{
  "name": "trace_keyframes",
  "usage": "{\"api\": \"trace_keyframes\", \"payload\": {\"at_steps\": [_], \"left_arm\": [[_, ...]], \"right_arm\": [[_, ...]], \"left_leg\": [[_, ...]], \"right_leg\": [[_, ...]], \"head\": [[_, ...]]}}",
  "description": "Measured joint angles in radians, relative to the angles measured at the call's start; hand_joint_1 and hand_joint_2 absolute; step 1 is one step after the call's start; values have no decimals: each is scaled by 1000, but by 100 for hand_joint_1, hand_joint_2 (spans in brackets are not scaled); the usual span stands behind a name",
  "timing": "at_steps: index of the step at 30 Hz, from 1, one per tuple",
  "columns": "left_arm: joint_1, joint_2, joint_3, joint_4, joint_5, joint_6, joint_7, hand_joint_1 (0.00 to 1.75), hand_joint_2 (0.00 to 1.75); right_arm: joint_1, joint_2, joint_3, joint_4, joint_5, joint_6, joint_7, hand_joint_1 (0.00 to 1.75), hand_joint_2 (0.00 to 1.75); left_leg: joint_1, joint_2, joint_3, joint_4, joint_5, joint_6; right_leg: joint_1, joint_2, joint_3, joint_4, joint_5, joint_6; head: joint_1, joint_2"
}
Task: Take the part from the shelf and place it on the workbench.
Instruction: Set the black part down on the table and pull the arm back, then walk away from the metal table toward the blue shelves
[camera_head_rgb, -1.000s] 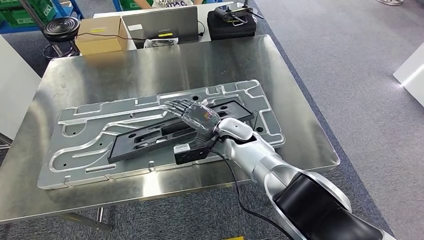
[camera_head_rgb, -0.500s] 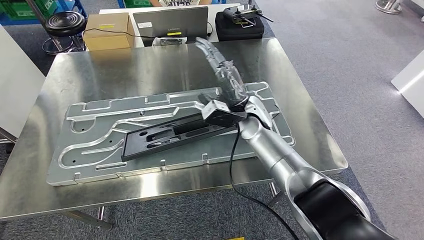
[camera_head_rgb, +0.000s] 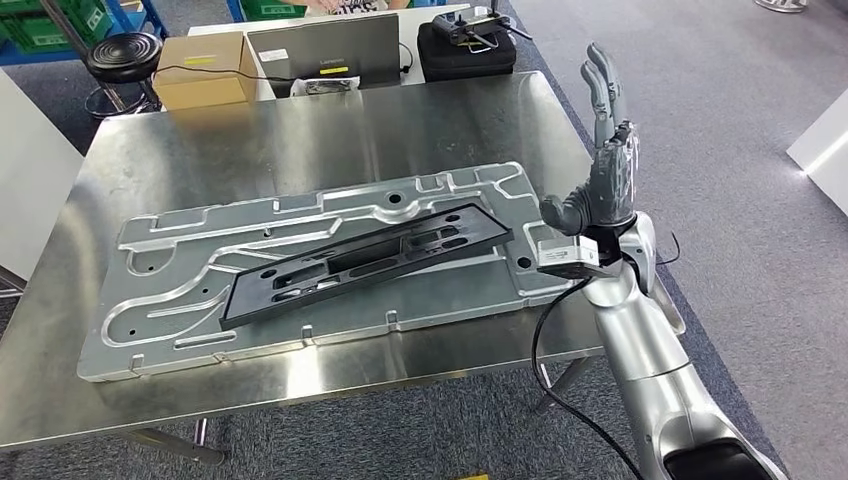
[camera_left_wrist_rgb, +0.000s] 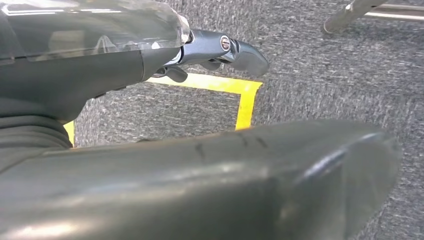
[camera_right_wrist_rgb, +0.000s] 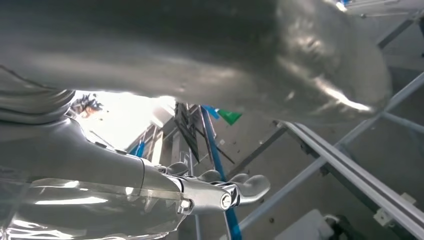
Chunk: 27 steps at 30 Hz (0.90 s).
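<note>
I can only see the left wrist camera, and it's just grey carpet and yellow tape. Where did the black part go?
Observer: In the head view the black part lies flat on a big silver plate on the workbench.
Operator: Is a robot hand holding it?
Observer: No. The right robot hand is up in the air by the workbench's right edge, fingers pointing up, with nothing in it and clear of the part.
Operator: What's at the back, past the workbench?
Observer: A cardboard box, a laptop and a black case sit there.
</note>
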<state>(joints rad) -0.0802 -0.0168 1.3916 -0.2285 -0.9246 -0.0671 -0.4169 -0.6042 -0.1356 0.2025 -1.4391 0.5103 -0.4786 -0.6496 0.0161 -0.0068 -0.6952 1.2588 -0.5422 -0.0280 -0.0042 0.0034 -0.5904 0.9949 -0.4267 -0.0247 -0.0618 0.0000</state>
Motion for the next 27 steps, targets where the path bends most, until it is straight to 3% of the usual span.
{"api": "trace_keyframes", "payload": {"at_steps": [2,4,7,9,12,13,14,15,18,19,20,23,24,25,27], "left_arm": [[-1,-1,4,0,10,-1,-6,0,0],[2,-4,11,0,19,-3,-18,0,0],[18,-8,19,0,20,-7,-34,0,0],[23,-10,21,0,18,-10,-39,0,0],[23,-11,21,0,9,-16,-42,0,0],[23,-11,21,0,5,-18,-42,0,0],[24,-11,21,0,3,-19,-42,0,0],[24,-11,21,0,0,-20,-42,0,0],[22,-12,21,0,-4,-22,-41,0,0],[21,-12,21,0,-5,-23,-41,0,0],[20,-12,21,0,-7,-23,-41,0,0],[22,-12,21,0,-13,-27,-41,0,0],[24,-13,21,0,-14,-28,-42,0,0],[26,-14,21,0,-15,-28,-42,0,0],[27,-15,21,0,-16,-29,-44,0,0]], "right_arm": [[46,-23,-44,-31,0,-36,5,0,0],[132,-60,-130,-69,-11,-63,3,0,0],[308,-94,-290,-122,-14,-71,-5,0,0],[425,-96,-378,-160,-9,-82,-6,0,0],[570,-84,-469,-197,15,-94,-6,0,0],[612,-72,-494,-204,27,-91,-6,0,0],[648,-59,-516,-209,40,-84,-6,0,0],[678,-45,-536,-211,52,-77,-6,0,0],[728,-12,-584,-210,84,-54,-6,0,0],[737,0,-598,-206,95,-45,-6,0,0],[745,11,-612,-200,105,-36,-6,0,0],[768,48,-650,-167,126,-14,-6,0,0],[774,62,-662,-153,131,-8,-6,0,0],[781,75,-674,-140,136,-6,-6,0,0],[790,94,-697,-112,141,-7,-6,0,0]], "left_leg": [[0,0,73,-141,64,6],[-3,-3,126,-241,95,18],[-6,-9,134,-256,99,34],[-3,-9,133,-264,106,46],[-5,-4,121,-267,114,58],[-6,-3,116,-266,116,59],[-6,-2,111,-264,118,59],[-6,-1,105,-262,121,58],[-7,1,93,-254,128,48],[-7,1,92,-253,132,43],[-8,1,91,-252,136,37],[-8,2,84,-245,140,16],[-8,2,76,-226,118,10],[-8,3,64,-187,78,4],[-7,3,31,-65,-26,-3]], "right_leg": [[1,-1,6,3,-6,8],[5,-11,13,5,-12,20],[7,-19,20,2,-13,36],[3,-14,11,29,-44,47],[-2,-6,-58,201,-156,60],[-3,-6,-78,256,-179,62],[-5,-6,-82,281,-184,63],[-7,-6,-66,266,-170,64],[-9,-6,59,68,-98,59],[-6,-6,85,25,-85,54],[-3,-5,95,3,-82,47],[-3,-4,82,-5,-67,25],[-5,-5,75,-7,-58,16],[-7,-7,66,-9,-49,9],[-6,-8,42,-8,-31,1]], "head": [[0,0],[0,0],[0,0],[0,0],[0,0],[0,0],[0,0],[0,0],[0,0],[0,0],[0,0],[0,0],[0,0],[0,0],[0,0]]}}
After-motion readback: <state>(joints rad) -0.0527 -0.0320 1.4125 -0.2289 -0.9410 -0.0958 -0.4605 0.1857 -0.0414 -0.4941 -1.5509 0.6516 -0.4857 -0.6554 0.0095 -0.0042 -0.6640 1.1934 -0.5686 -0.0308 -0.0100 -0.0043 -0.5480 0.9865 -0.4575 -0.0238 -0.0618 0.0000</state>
